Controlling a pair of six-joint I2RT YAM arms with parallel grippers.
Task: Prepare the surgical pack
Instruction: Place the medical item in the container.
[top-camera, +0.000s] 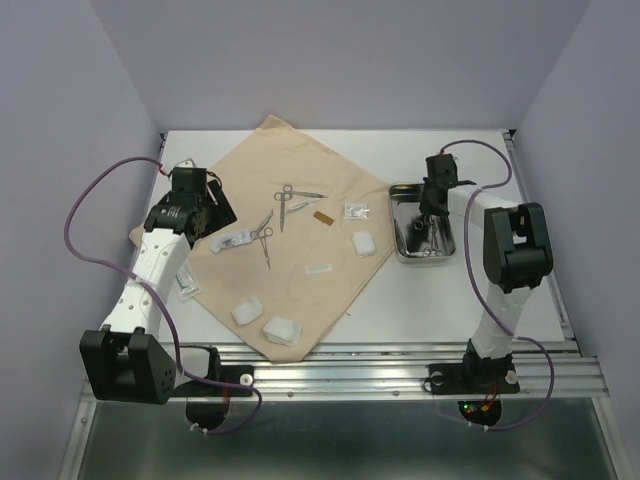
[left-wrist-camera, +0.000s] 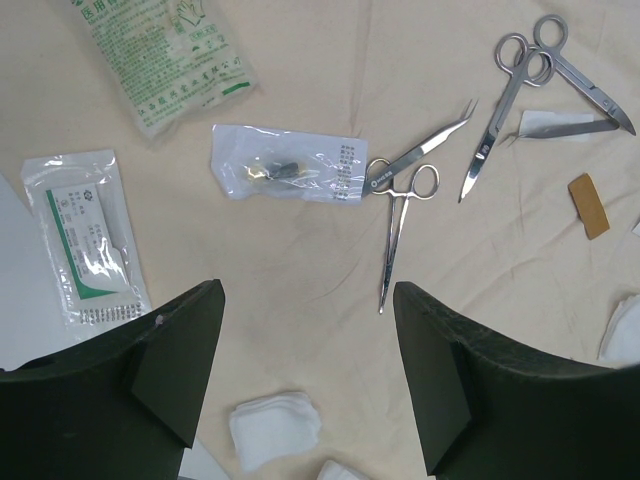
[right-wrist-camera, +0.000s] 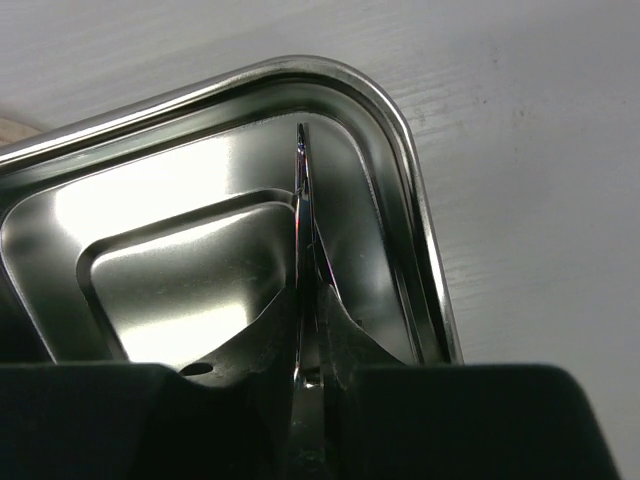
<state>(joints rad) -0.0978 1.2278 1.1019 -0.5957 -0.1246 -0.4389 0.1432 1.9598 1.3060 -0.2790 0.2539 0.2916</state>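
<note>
Left gripper: we saw its jaws wide apart, holding nothing.
Forceps: lay just ahead of those jaws, on the cloth.
Right gripper: we saw its jaws pinched on a thin steel tool.
Tray: sat under and ahead of those jaws.

Open tabletop is seen between the beige cloth and the steel tray, and again to the tray's right. The cloth's middle is crowded by scissors and forceps; its near edge is blocked by gauze pads, its left edge by sealed packets. One pad and the forceps' tip are seen between the left gripper's spread fingers. The tray's inside is occupied by the right gripper, closed on a thin steel instrument.
</note>
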